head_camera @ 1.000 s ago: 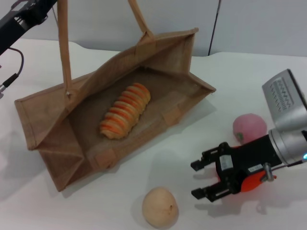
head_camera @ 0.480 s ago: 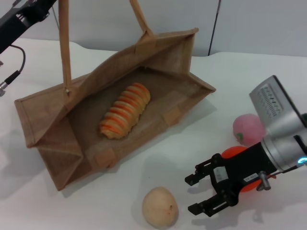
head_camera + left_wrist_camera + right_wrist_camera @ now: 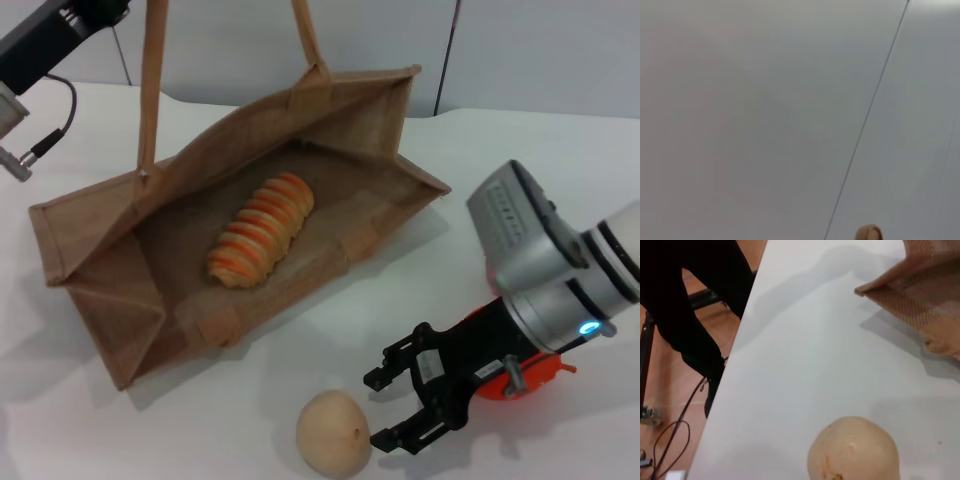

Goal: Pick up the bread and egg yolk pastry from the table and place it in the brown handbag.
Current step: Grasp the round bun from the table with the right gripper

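Egg yolk pastry (image 3: 334,433) by the counter's near edge: right pincer (image 3: 399,410), jaws spread, should straddle it squarely before squeezing.

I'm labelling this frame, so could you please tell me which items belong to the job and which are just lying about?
Job: striped orange-and-cream bread inside the tan woven jute handbag; round beige egg yolk pastry on the table, open right gripper beside it.

Lying about: red-orange fruit, mostly hidden under the right arm.

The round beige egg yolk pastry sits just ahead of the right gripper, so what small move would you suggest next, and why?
Probably ease the right gripper forward until its open fingers straddle the round beige egg yolk pastry: it lies on the white table just beyond the fingertips, ungrasped, while the striped orange-and-cream bread already lies in the brown woven handbag.
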Controlling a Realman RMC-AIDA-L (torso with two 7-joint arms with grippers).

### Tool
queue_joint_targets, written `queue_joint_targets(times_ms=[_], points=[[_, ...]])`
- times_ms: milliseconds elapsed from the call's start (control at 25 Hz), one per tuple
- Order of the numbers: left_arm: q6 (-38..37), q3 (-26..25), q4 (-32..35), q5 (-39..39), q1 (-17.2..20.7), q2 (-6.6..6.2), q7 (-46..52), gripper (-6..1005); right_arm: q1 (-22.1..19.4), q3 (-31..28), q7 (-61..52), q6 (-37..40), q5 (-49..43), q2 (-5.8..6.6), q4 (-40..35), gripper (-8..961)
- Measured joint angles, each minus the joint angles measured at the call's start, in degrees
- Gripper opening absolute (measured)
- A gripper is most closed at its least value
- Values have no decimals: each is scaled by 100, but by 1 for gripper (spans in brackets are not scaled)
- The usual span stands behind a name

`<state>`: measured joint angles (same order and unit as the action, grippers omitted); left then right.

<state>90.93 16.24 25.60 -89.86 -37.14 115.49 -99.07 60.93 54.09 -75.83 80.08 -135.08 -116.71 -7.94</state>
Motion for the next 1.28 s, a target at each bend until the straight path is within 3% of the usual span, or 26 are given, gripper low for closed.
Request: queue_joint_targets(times_ms=[480, 880, 1280], points=[[31, 2, 15, 4, -120, -2, 72, 96, 438, 252, -175, -122, -1, -43, 314, 787], [40, 10, 11, 12, -229, -10, 107, 96, 724, 296, -245, -569, 4, -72, 662, 878], [39, 11, 13, 13, -297, -16, 117, 96, 834, 342, -333, -601, -37, -84, 729, 879]])
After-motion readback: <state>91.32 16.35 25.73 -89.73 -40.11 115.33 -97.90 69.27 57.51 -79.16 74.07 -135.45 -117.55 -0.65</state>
